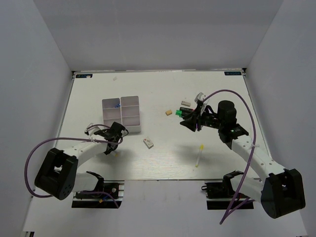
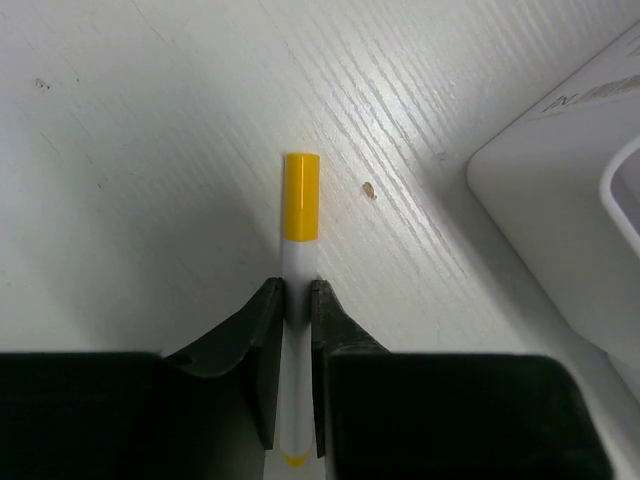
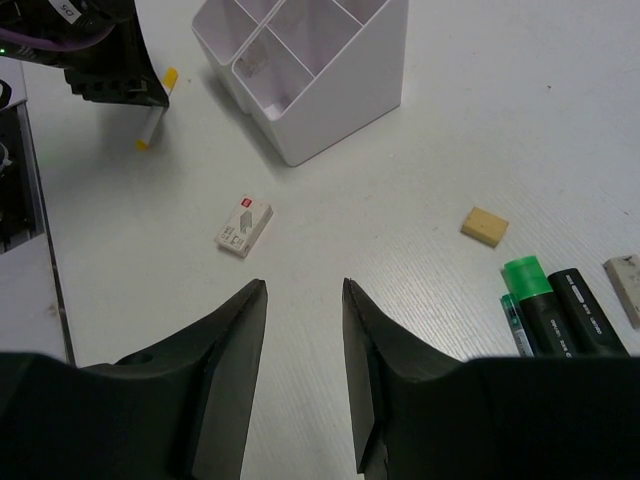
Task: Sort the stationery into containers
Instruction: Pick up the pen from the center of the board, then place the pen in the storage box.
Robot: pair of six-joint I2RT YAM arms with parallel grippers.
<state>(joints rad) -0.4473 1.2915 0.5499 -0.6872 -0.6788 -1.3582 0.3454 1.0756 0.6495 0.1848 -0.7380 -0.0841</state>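
My left gripper is shut on a white pen with a yellow cap, low over the table just in front of the tray's near corner. In the top view this gripper is at the near left corner of the divided tray. My right gripper is open and empty above bare table, and in the top view it is right of centre. A green-ended highlighter and a black highlighter lie just beyond it.
A labelled white eraser lies between the grippers, also in the top view. A beige eraser and a grey eraser lie near the highlighters. A second white and yellow pen lies near the right arm. The tray holds a small blue item.
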